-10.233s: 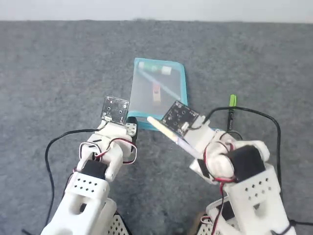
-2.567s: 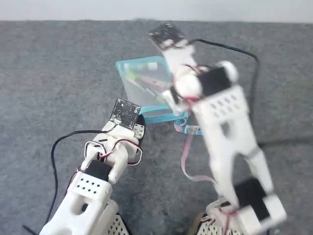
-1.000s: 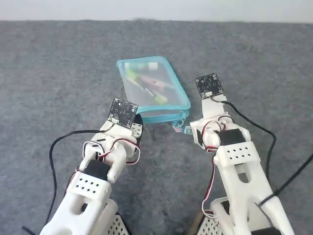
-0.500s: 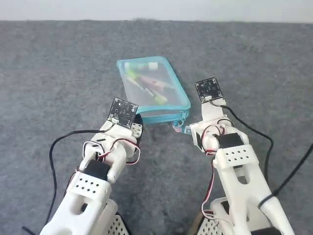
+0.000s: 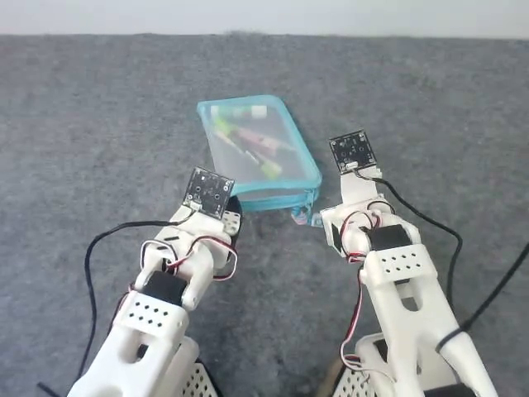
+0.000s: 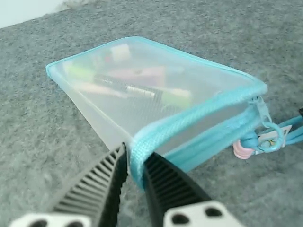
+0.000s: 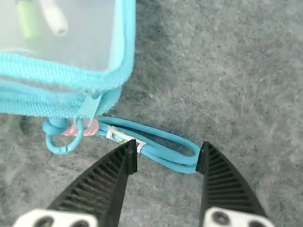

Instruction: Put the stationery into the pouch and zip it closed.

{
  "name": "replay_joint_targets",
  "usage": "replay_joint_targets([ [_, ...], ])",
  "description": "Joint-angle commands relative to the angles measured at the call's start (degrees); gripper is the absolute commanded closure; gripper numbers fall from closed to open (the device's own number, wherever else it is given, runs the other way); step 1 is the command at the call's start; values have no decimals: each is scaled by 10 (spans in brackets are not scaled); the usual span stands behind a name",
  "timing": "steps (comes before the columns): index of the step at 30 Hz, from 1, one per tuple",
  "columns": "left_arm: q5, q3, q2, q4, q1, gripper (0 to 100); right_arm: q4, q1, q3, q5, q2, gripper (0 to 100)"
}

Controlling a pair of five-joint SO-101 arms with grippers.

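Note:
A clear pouch [image 5: 248, 165] with teal edging lies on the grey mat, with pens and markers [image 5: 246, 139] inside it. In the left wrist view my left gripper [image 6: 135, 158] is shut on the near teal corner of the pouch [image 6: 142, 101]; the stationery [image 6: 137, 87] shows through its wall. My right gripper [image 7: 166, 152] stands open just above the mat, and the teal zipper cord [image 7: 158, 144] lies between its fingers without touching them. The zipper pull [image 7: 88, 111] sits at the corner of the pouch [image 7: 71, 42]. From above, the right gripper [image 5: 322, 222] is beside the cord [image 5: 302, 217].
Grey carpet-like mat [image 5: 430, 107] spreads open on all sides of the pouch. A black cable [image 5: 89, 265] loops beside the left arm and another [image 5: 450, 240] beside the right arm. A pale wall [image 5: 264, 16] bounds the far edge.
The right arm has pulled back from over the pouch and come down by the zipper cord, then held still. The pouch has turned slightly. The left gripper has kept its hold.

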Motion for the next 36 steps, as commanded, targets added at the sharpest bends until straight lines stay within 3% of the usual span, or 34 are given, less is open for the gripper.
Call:
replay_joint_targets([
  [1, -4, -10, -4, -18, -3, 987, -14, 4, -3, -6, -25, 793],
  [27, -1, -19, -4, -19, -16, 987, -7, -1, -6, -6, -26, 793],
  [36, 12, -18, -4, -19, 23, 987, -8, -13, -2, -8, -93, 793],
])
